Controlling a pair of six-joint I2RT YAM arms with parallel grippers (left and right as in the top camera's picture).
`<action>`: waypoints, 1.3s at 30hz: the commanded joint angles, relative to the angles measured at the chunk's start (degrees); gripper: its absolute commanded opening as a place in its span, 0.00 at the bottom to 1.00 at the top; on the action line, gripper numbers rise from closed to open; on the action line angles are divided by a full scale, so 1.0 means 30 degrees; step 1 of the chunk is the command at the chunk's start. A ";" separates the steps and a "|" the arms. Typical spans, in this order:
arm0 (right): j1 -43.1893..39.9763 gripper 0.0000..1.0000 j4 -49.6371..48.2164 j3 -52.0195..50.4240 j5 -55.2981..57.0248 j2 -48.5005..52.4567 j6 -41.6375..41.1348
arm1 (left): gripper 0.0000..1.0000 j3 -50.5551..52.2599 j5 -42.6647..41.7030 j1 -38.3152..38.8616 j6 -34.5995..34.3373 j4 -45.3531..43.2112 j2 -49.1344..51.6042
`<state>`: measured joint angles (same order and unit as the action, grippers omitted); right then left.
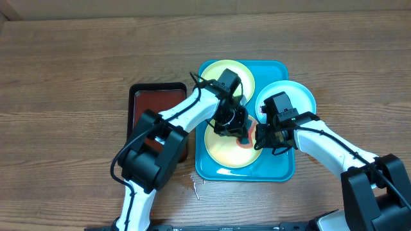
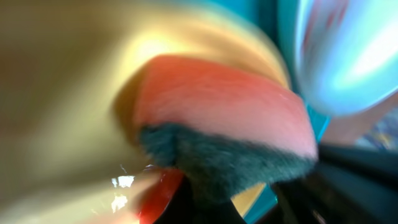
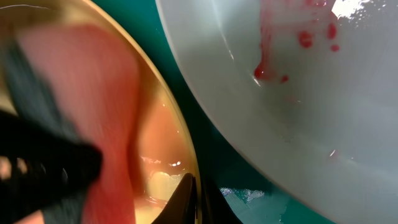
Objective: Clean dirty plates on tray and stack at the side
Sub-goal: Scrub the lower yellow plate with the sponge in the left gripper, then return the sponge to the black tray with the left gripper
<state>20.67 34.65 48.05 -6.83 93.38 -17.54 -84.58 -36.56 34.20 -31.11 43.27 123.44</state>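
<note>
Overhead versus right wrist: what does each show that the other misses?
Only overhead: the whole tray, the far yellow plate and the dark-red tray beside it. Only right wrist: red sauce drips on the blue plate, close up. Both: the sponge on the near yellow plate, with the blue plate beside it.
</note>
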 commanded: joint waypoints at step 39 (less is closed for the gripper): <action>-0.0036 0.04 0.0204 -0.0240 0.0058 0.0277 0.0299 | 0.04 -0.2069 1.2954 -0.4182 0.0954 1.0047 -0.9486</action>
<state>20.82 34.98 48.03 -8.56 93.41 -17.56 -90.15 -0.56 24.43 -30.65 71.99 99.63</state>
